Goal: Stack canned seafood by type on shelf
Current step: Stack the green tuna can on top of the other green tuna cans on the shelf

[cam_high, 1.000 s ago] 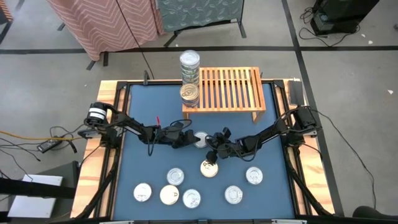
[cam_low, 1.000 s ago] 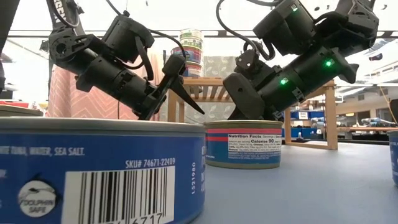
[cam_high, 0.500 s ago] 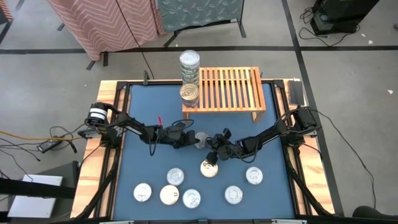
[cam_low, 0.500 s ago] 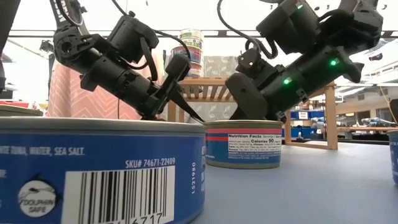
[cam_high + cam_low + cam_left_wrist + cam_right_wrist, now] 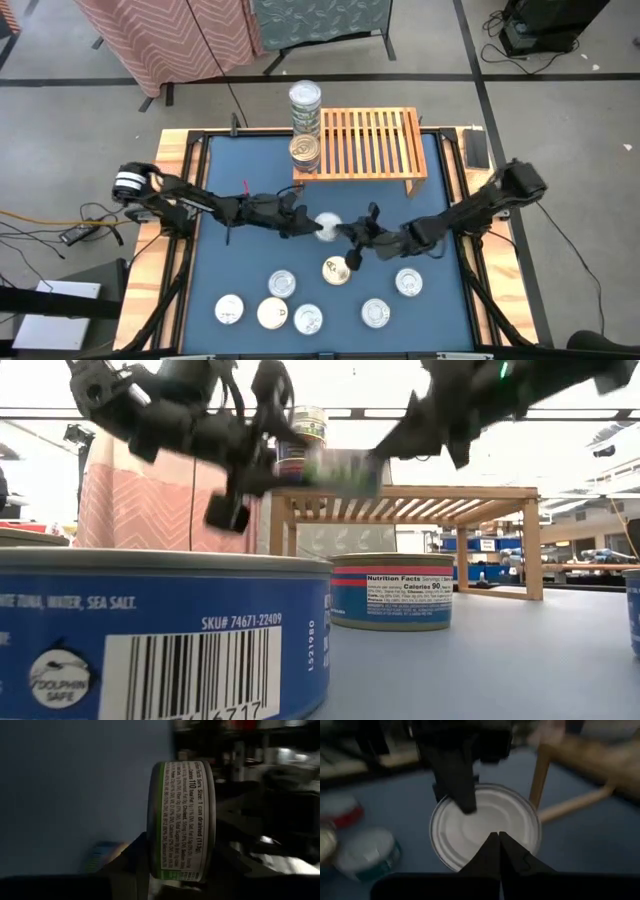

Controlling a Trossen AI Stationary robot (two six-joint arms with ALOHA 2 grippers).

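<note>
Green-labelled and silver-topped, the can (image 5: 327, 227) that sat on the blue surface (image 5: 230, 180) a second ago is now off it: the left hand (image 5: 305, 224) has narrowed from wide open to a clamp across the can's flat faces and lifted it. In the low view the can (image 5: 338, 468) hangs above the red-labelled can (image 5: 392, 591), about level with the shelf top (image 5: 420, 491). The right hand (image 5: 352, 262), fingers pressed together and holding nothing, has risen along with the can and sits just beyond it, above the gold-topped can (image 5: 336, 270). Ahead of the left hand stands the shelf (image 5: 365, 140), with stacked cans (image 5: 305, 125) at its near end. So the pick looks done; carrying the can to a matching stack is likely next.
</note>
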